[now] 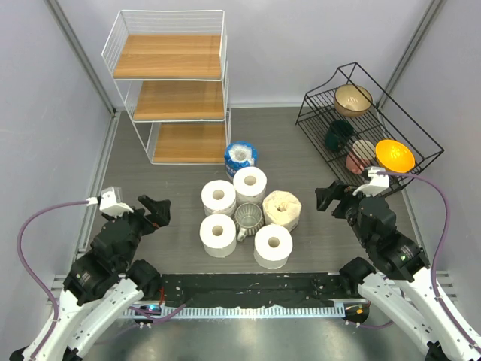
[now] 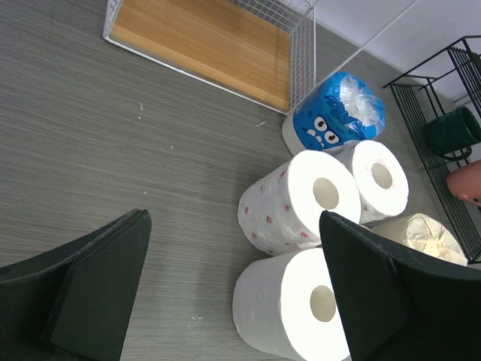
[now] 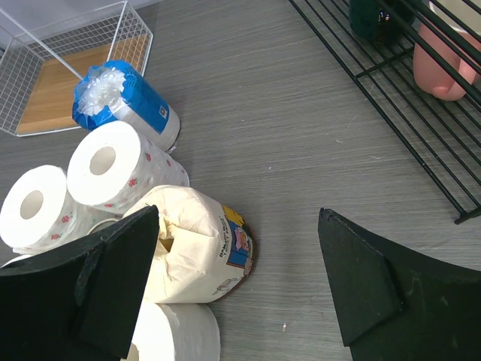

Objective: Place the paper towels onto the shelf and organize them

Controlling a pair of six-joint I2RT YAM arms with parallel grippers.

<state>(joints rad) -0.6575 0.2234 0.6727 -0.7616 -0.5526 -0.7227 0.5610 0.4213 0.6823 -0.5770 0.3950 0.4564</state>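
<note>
Paper towels (image 1: 219, 197), six rolls in all, stand on end in a tight huddle at mid-desk (image 1: 173, 188), none yet on the shelf (image 1: 170, 99), which rises bare at the far left. A blue-wrapped roll (image 1: 240, 156) sits just beside the shelf's lowest board. Nearer the arms are two red-dotted rolls (image 1: 249, 184), a ragged cream roll (image 1: 282, 209) and two plain white rolls (image 1: 273, 244), all ringed round a glass mug (image 1: 248, 218) (not part of the job). I have the left end effector (image 1: 155, 213) and the right end effector (image 1: 331, 201) raised on either side of the huddle, each with its jaws spread wide and nothing in them.

The step in hand, as I read it, is the first pick. On the left wrist camera a plain roll and a dotted one lie ahead of the open fingers, touching each other. I would therefore go for an outside roll from its free side, one finger on the open flank and the other down the hollow core, rather than force a finger between neighbours. Paper gives, so a light squeeze should do. I would lift straight up before swinging toward the shelf, to spare the mug and the black wire rack (image 1: 361, 128) at right, and clear the white wire rim before lowering.
</note>
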